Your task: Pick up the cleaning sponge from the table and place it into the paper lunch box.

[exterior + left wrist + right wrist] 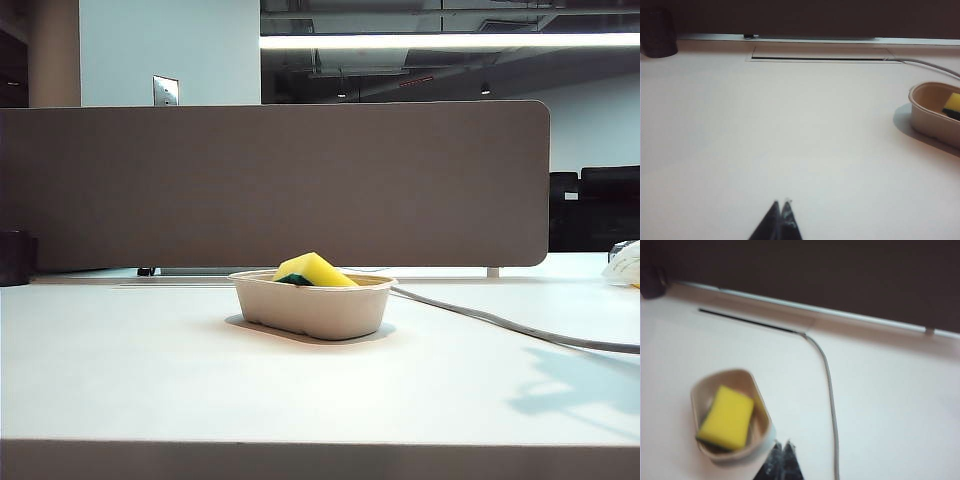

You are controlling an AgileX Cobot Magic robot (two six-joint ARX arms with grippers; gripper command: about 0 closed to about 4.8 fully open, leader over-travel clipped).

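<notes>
The yellow cleaning sponge (314,270) with its dark green layer lies tilted inside the beige paper lunch box (312,305), which stands mid-table. The right wrist view looks down on the sponge (727,417) in the lunch box (761,416); my right gripper (781,444) is shut and empty, high above the table. In the left wrist view the lunch box (930,117) with the sponge (953,105) sits far off to one side; my left gripper (780,202) is shut, empty, over bare white table (790,130). Neither gripper shows in the exterior view.
A grey cable (500,322) runs across the table from behind the box toward the right; it also lies far below my right gripper. A grey-brown partition (280,185) lines the back edge. A dark cup (14,257) stands at far left, a pale bag (625,265) at far right.
</notes>
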